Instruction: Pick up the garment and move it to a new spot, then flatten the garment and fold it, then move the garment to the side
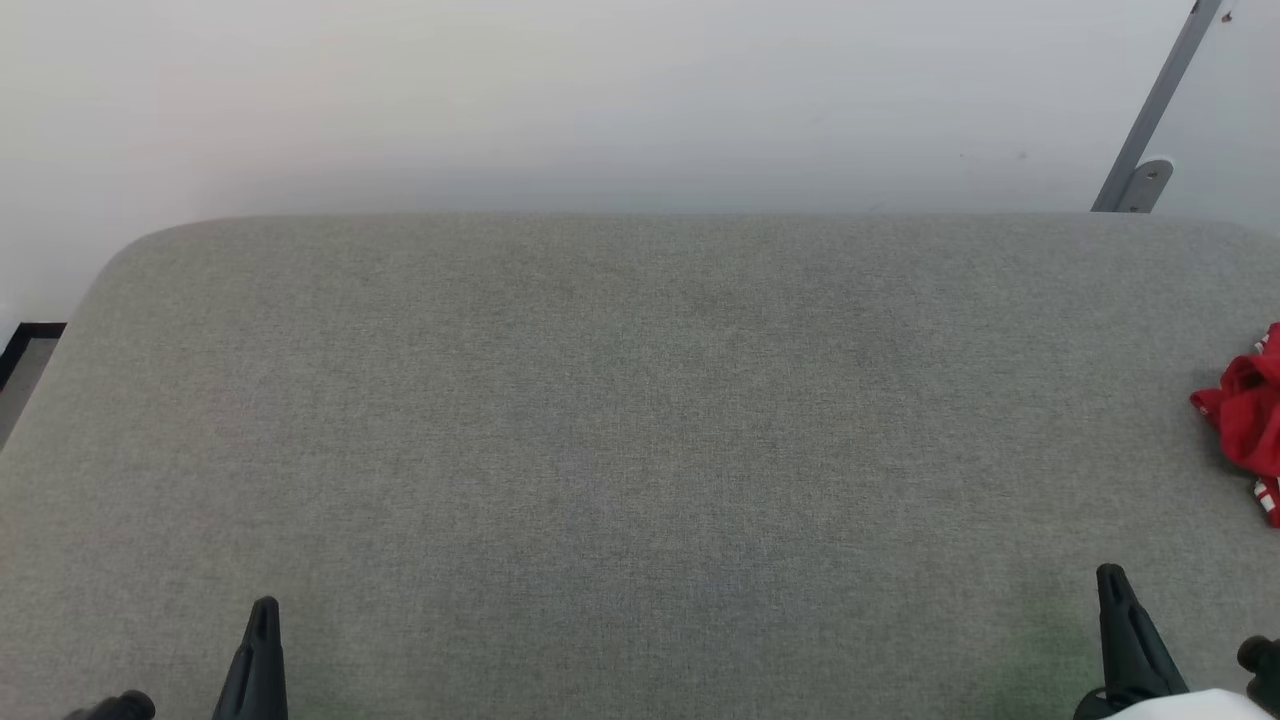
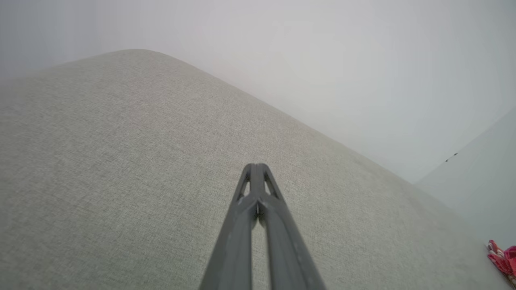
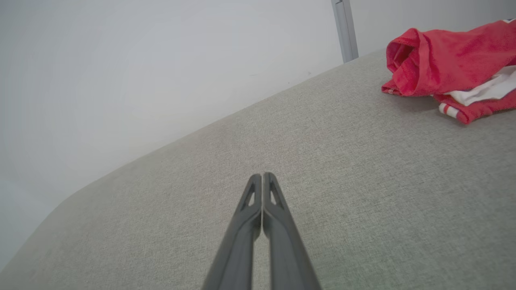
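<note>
red garment [image 1: 1250, 415] bunched far right on grey padded surface [image 1: 600, 420]; left gripper [image 2: 255, 166] and right gripper [image 3: 263, 175] pinched fully together, empty. risk of shoving heap away if reached unopened

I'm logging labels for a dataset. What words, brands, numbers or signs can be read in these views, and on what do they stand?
No text can be read.
The crumpled garment shows only red-and-white stripes, with no print or tag in sight.
The grey padded surface, the wall and the metal bracket bear no writing.
</note>
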Available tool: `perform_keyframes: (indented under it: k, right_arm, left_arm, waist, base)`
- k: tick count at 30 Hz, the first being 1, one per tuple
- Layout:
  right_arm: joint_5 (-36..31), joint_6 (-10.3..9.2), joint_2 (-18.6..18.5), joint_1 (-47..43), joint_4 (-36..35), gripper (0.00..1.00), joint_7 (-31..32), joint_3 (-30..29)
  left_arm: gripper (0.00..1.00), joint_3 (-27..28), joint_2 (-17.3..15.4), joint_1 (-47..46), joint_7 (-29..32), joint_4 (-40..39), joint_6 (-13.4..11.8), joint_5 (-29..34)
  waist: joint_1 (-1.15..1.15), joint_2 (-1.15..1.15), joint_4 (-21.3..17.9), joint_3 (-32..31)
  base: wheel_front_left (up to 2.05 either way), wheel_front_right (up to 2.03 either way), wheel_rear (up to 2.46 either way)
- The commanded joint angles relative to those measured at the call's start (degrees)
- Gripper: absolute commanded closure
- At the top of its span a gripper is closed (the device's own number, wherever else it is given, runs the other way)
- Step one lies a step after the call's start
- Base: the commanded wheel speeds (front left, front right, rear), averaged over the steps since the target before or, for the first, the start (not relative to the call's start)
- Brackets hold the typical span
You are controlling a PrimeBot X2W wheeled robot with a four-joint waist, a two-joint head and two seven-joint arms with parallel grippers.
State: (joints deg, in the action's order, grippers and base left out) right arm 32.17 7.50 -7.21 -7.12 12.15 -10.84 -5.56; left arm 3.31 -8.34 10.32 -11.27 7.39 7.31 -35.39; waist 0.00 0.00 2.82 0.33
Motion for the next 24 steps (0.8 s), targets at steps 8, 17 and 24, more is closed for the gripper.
perform_keyframes:
  k: [8,17,24]
  right_arm:
    - [8.22,0.0,0.36,2.86,-0.31,1.0,2.29,-0.28]
    - [15.15,0.0,0.88,4.3,-0.06,1.0,4.28,-0.38]
    - [20.05,0.0,1.25,5.33,0.13,1.0,5.74,-0.46]
  left_arm:
    - [1.0,0.47,0.21,-3.34,2.17,0.39,0.05,-7.91]
    - [1.0,0.66,0.75,-5.16,4.08,1.14,0.08,-14.63]
    - [1.0,0.81,1.17,-6.43,5.47,1.68,0.1,-19.36]
  waist:
    - [0.0,0.0,-0.22,-0.01]
    - [0.0,0.0,-0.45,-0.03]
    - [0.0,0.0,-0.62,-0.03]
  base:
    - [0.0,0.0,0.0]
    - [0.0,0.0,0.0]
    - [0.0,0.0,0.0]
